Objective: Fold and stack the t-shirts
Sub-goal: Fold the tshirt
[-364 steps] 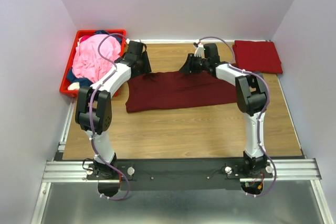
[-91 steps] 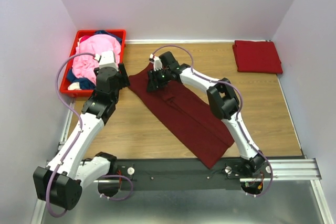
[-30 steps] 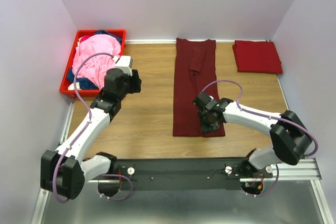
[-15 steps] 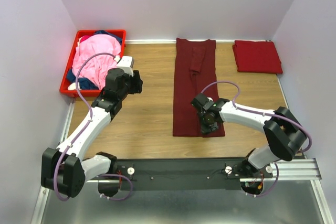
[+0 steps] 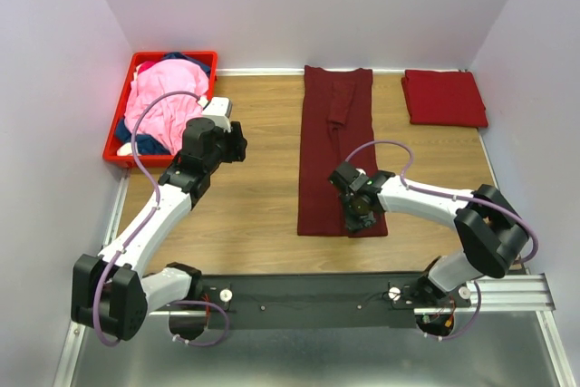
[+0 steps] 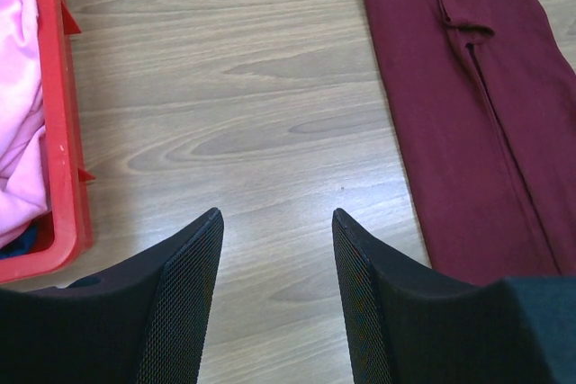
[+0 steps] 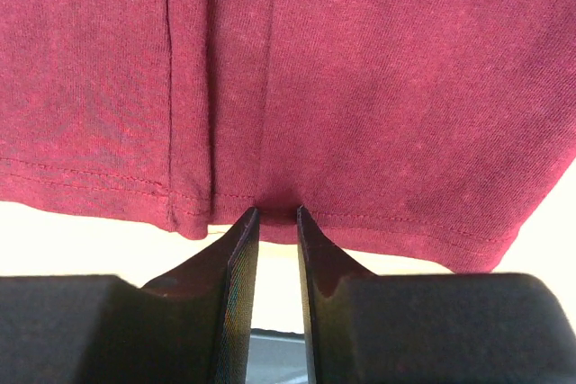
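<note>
The folded dark maroon t-shirt [image 5: 333, 156] lies mid-surface [image 5: 258, 210] as a strip running far edge to near edge, right fingers [image 7: 236, 263] narrow at its near hem, grip unclear, left fingers [image 6: 187, 299] wide and empty.

12 s back the maroon shirt [image 5: 335, 151] lay crosswise, and 3 s back diagonal. It now runs front to back as a narrow strip. The right gripper [image 5: 355, 220] moved from its far end to the near hem. The left gripper [image 5: 237, 145] came off the cloth and drew back to the left.
</note>
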